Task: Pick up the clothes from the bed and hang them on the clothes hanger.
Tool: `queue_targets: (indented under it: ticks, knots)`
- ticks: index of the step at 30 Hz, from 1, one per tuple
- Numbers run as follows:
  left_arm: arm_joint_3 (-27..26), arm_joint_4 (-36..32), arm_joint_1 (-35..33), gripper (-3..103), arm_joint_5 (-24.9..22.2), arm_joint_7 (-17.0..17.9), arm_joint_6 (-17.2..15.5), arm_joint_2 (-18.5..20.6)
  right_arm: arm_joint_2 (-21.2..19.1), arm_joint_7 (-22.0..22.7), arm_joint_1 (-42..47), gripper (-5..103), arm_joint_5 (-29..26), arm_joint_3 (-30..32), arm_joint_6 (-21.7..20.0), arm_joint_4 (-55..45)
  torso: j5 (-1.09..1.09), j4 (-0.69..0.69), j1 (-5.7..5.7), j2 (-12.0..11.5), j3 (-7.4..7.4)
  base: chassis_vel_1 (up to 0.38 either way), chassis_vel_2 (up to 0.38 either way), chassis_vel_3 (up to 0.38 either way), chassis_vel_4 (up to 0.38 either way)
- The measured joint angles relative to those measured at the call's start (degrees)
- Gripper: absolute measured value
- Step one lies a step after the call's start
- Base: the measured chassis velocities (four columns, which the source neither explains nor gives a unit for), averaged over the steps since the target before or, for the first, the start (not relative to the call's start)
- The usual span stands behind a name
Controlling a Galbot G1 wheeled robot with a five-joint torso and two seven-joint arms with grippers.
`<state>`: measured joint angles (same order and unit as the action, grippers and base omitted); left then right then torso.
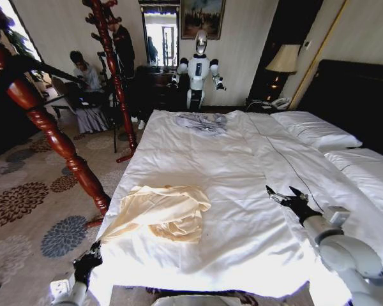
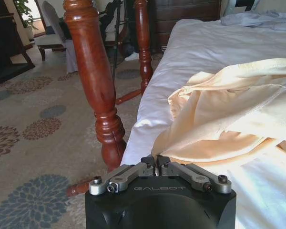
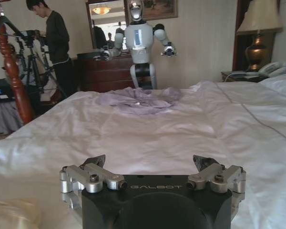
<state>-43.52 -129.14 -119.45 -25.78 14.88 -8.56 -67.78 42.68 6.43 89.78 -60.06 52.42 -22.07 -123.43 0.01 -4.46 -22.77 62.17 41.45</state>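
**Both arms poised at the bed, cream garment gripped by the left gripper**

You are looking down at the bed [image 1: 242,210], your landmark here. The clothes [image 1: 159,213], a pale cream-yellow shirt-like garment, lie crumpled on the white duvet near the bed's foot corner on your left side, beside a carved red-brown wooden post [image 1: 51,134].

Your left gripper [image 1: 88,262] sits low just off that corner of the bed, at the garment's edge, holding it. In the left wrist view its jaws are pressed together, pinching the cloth; it is there because it has hold of the garment.

Your right gripper [image 1: 287,196] hovers over bare duvet, well apart from the garment toward the pillow side. Its jaws are spread wide and empty, likely kept ready to help lift.

A smaller grey-blue garment [image 1: 202,122] rests at the far edge of the bed; it is not your target.
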Motion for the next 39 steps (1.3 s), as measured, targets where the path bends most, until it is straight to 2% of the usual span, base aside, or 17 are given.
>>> queue_targets:
  ticks: [1,3,6,8,11,14,16,19,23,24,27,29,30,31,32,33,39]
  knots:
    - [0.07,0.0,-0.16,2,0.28,-0.03,0.11,-0.23,-1.92,-0.56,-2.07,100,-2.63,-1.4,-0.82,0.61,0.01,0.01,0.0,0.0,0.0,0.0,0.0,0.0,0.0]
    - [0.1,0.0,-0.23,2,0.49,-0.08,0.17,-0.41,-3.4,-1.13,-3.63,100,-4.3,-2.5,-1.29,1.22,0.0,0.02,0.0,0.0,0.0,0.0,0.0,0.0,0.0]
    - [0.06,-0.13,0.11,2,1.32,-0.26,0.42,-1.25,-7.76,-3.44,-8.56,100,-8.16,-8.01,-2.11,3.38,-0.01,-0.01,0.0,0.0,0.0,0.0,0.0,0.0,0.0]
    - [0.04,-0.21,0.27,2,1.42,-0.3,0.5,-1.46,-8.56,-3.82,-9.66,100,-8.58,-9.67,-2.2,3.91,-0.01,-0.01,0.0,0.0,0.0,0.0,0.0,0.0,0.0]
    - [0.61,-0.41,0.43,2,2.08,-1.14,1.1,-1.85,-9.8,-4.87,-13.83,100,-8.58,-16.09,-2.38,6.23,-0.01,-0.01,0.0,0.0,0.0,0.0,0.0,0.0,0.0]
    - [1.17,-0.33,0.33,2,3.29,-2.17,2.1,-1.86,-9.26,-5.17,-16.99,100,-7.18,-19.78,-2.58,8.05,0.0,-0.01,0.0,0.0,0.0,0.0,0.0,0.0,0.0]
    - [1.81,-0.19,0.23,2,5.18,-3.02,3.1,-1.98,-7.6,-5.25,-21.53,100,-6.32,-24.62,-2.97,10.89,0.01,-0.01,0.0,0.0,0.0,0.0,0.0,0.0,0.0]
    - [2.02,-0.23,0.18,2,5.47,-3.29,3.26,-2.03,-6.71,-5.36,-24.43,100,-6.38,-27.18,-3.11,12.34,-0.01,-0.01,0.0,0.0,0.0,0.0,0.0,0.0,0.0]
    - [1.96,-0.38,-0.03,2,5.43,-3.99,3.62,-1.92,-5.3,-5.79,-32.1,100,-8.97,-35.27,-4.18,15.37,-0.02,0.0,0.0,0.0,0.0,0.0,0.0,0.0,0.0]
    - [1.96,-0.38,-0.03,2,5.43,-3.99,3.62,-1.92,-5.3,-5.79,-32.1,100,-8.97,-35.27,-4.18,15.37,-0.02,0.0,0.0,0.0,0.0,0.0,0.0,0.0,0.0]
    - [1.93,-0.24,0.05,2,5.48,-4.3,4.12,-1.99,-4.66,-7.9,-37.38,100,-10.31,-41.67,-5.87,16.94,-0.02,-0.01,0.0,0.0,0.0,0.0,0.0,0.0,0.0]
    - [1.93,-0.24,0.07,2,5.48,-4.41,4.19,-2.04,-4.34,-8.25,-38.81,100,-10.5,-43.34,-6.2,17.3,-0.01,0.01,0.0,0.0,0.0,0.0,0.0,0.0,0.0]
    - [1.9,-0.23,0.07,2,5.48,-4.45,4.24,-2.1,-3.86,-8.19,-40.09,100,-10.32,-44.93,-6.17,17.84,-0.05,-0.02,0.01,0.0,-0.01,0.0,0.0,0.0,0.0]
    - [1.91,-0.23,0.12,2,5.47,-4.66,4.38,-2.17,-2.74,-8.02,-42.96,100,-9.99,-48.17,-5.96,18.78,-0.01,-0.07,0.02,0.0,0.0,0.0,0.0,0.0,0.0]
    - [1.89,-0.22,0.12,2,5.47,-4.62,4.4,-2.25,-1.74,-7.82,-45.75,100,-9.85,-50.52,-5.71,19.62,0.03,-0.02,0.01,0.0,-0.01,0.0,0.0,0.0,0.0]
    - [1.9,-0.21,0.13,2,5.44,-4.67,4.45,-2.41,0.02,-7.79,-49.67,100,-9.83,-53.74,-5.45,20.78,-0.05,0.03,0.01,0.0,0.0,0.0,0.0,0.0,0.0]
    - [1.66,-0.03,0.09,2,5.36,-4.61,4.6,-2.89,4.12,-8.34,-55.77,100,-9.97,-60.06,-5.72,23.43,-0.01,0.0,0.01,0.0,0.0,0.0,0.0,0.0,0.0]
